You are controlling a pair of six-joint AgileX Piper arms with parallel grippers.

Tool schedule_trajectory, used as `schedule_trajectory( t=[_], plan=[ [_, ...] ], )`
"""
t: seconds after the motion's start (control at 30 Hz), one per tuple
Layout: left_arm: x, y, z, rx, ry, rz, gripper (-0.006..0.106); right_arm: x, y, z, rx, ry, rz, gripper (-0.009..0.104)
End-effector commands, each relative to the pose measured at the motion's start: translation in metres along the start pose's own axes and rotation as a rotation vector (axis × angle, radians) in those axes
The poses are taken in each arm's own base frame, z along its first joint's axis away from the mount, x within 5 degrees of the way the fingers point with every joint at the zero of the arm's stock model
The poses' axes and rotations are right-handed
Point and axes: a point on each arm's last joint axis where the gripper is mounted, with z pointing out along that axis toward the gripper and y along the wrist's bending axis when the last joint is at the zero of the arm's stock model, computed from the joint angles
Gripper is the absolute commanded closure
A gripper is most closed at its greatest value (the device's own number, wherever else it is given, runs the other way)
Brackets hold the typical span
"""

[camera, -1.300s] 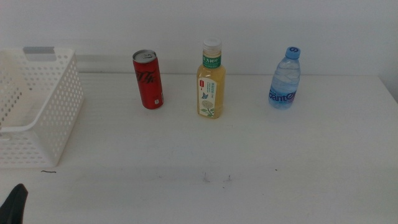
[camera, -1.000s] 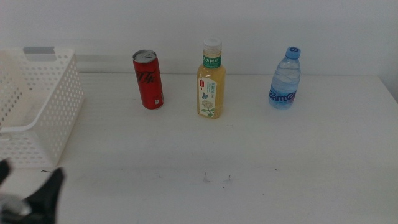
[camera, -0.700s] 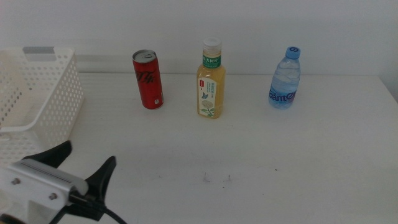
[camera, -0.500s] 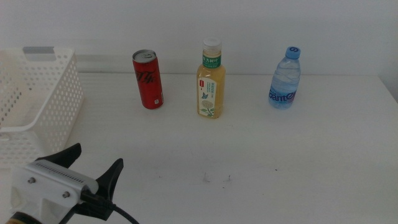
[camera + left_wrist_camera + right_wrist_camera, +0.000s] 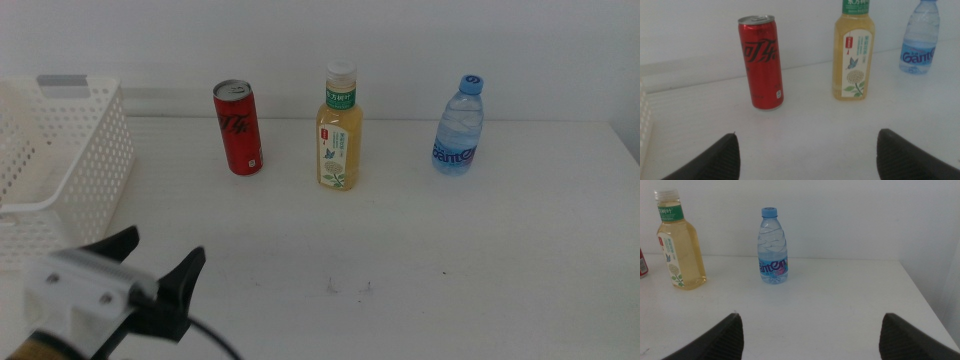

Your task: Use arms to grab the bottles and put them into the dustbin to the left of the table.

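White worktop (image 5: 450,250) now carries the left gripper (image 5: 160,262) in from its near-left corner — jaws wide, empty — lining up on the red can (image 5: 238,128); right gripper (image 5: 810,330) waits, jaws wide.

You have three upright containers along the table's (image 5: 480,260) far edge: red can (image 5: 238,128), opened; yellow tea bottle (image 5: 340,127), white-capped; clear water bottle (image 5: 458,125), blue-capped. Perforated white dustbin (image 5: 75,170) sits at the left edge.

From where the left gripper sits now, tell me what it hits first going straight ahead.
Probably the red soda can. The left gripper, jaws open, points between it and the yellow tea bottle; the can looks nearer, though depth is unclear.
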Motion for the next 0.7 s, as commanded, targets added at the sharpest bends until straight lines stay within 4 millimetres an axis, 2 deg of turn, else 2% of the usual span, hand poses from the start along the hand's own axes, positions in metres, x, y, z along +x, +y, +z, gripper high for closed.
schedule_trajectory(
  t=[0.0, 0.03, 0.07, 0.33, 0.67],
  plan=[
    [-0.004, -0.001, 0.013, 0.003, 0.012, -0.027, 0.007, 0.000, -0.001, 0.000, 0.009, -0.007, -0.009, 0.009],
    [-0.006, -0.001, 0.022, 0.008, 0.032, -0.023, 0.007, 0.000, -0.001, 0.000, 0.009, -0.007, -0.009, 0.009],
    [-0.009, -0.001, 0.042, 0.018, 0.061, -0.024, 0.007, 0.000, -0.001, 0.000, 0.009, -0.007, -0.009, 0.009],
    [-0.004, 0.009, 0.129, -0.001, 0.080, -0.050, 0.007, 0.000, -0.001, 0.000, 0.009, -0.007, -0.009, 0.009],
    [0.011, 0.039, 0.203, -0.055, 0.109, -0.053, 0.007, 0.000, -0.001, 0.000, 0.009, -0.007, -0.009, 0.009]
  ],
)
